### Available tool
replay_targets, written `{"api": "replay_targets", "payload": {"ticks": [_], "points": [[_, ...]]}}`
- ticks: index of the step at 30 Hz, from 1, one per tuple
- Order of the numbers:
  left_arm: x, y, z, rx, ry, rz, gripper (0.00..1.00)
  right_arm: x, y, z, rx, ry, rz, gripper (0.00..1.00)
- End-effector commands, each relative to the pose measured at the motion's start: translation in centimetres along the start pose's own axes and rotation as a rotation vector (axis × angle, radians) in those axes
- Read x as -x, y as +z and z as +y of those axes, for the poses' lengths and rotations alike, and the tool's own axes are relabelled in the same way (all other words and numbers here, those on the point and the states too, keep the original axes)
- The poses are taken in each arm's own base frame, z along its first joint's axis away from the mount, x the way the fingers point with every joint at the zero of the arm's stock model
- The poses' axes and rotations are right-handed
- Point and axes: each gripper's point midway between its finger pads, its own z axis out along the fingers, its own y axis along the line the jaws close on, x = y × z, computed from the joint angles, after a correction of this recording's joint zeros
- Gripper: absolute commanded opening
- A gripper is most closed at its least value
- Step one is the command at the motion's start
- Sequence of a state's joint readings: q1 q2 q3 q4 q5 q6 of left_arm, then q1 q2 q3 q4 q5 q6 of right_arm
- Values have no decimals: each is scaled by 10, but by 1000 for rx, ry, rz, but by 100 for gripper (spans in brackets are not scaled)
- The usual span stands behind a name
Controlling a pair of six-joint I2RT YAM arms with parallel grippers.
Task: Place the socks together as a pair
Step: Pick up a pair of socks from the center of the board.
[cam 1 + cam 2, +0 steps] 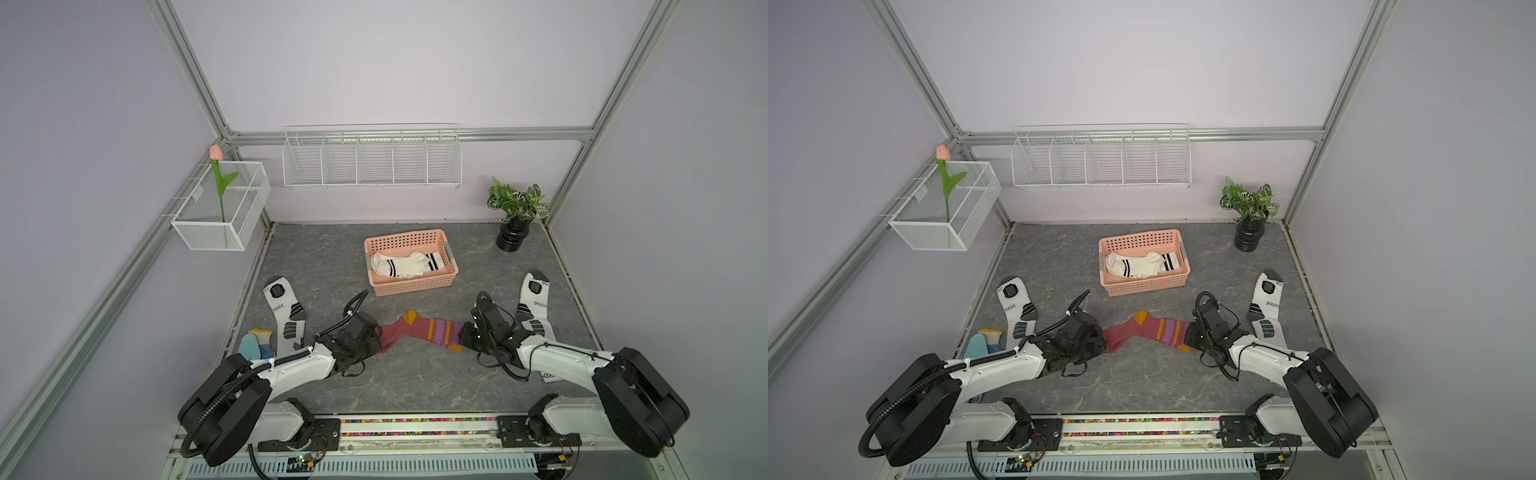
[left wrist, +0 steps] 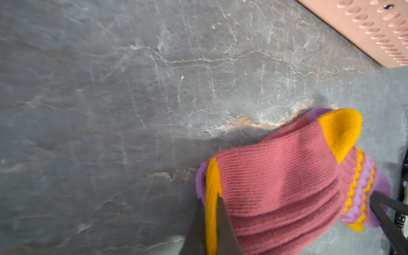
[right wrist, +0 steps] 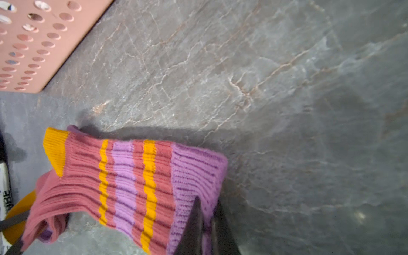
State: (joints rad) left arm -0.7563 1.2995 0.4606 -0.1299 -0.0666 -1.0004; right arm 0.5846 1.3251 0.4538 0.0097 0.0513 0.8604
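The maroon socks (image 1: pixel 419 334) are stacked as one striped bundle in the middle of the table (image 1: pixel 415 386), strung between the two hands in both top views; the orange heel points toward the basket (image 1: pixel 409 286), which sits just behind them.

The left hand (image 1: pixel 379 345) is clamped on the toe end; in the left wrist view its dark fingers (image 2: pixel 227 231) pinch the orange toe between them, and a purple edge of the lower sock peeks out beside it. The right hand (image 1: pixel 463 338) is clamped on the purple cuff; in the right wrist view its fingers (image 3: pixel 192 229) are closed on the ribbed fabric. In that view the bundle sags from the grip, casts a shadow, and bare table shows under its drooping edge, but how far this end is lifted, if at all, I cannot tell.

The white striped socks (image 1: pixel 401 264) lie bunched inside the basket; how many are there cannot be counted. The left sports sock (image 1: pixel 286 311) lies flat near the table's left edge, well apart from the right sports sock (image 1: pixel 534 307), which lies near the right edge with its leg partly hidden under the right arm. The glove (image 1: pixel 264 343) and trowel (image 1: pixel 249 347) sit touching each other just beside the left sports sock's cuff, partly hidden by the left arm.
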Motion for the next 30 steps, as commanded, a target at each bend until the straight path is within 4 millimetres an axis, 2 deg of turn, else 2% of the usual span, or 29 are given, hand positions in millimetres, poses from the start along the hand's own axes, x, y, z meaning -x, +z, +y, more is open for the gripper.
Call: {"api": "replay_targets", "payload": {"ticks": [1,8,13,21,30], "points": [[-9,-5,23,100,36,38,0,-18,3,-17,-47,15,49,7],[6,-26,8,57,62,-13,0,12,-21,9,36,-53,-64,7],[21,-45,-16,-16,79,-53,0,33,-46,25,44,-128,-129,7],[41,-73,-50,-114,117,-111,0,51,-73,41,59,-195,-169,7],[78,-113,-89,-154,234,-208,0,87,-110,64,27,-294,-233,7]]}}
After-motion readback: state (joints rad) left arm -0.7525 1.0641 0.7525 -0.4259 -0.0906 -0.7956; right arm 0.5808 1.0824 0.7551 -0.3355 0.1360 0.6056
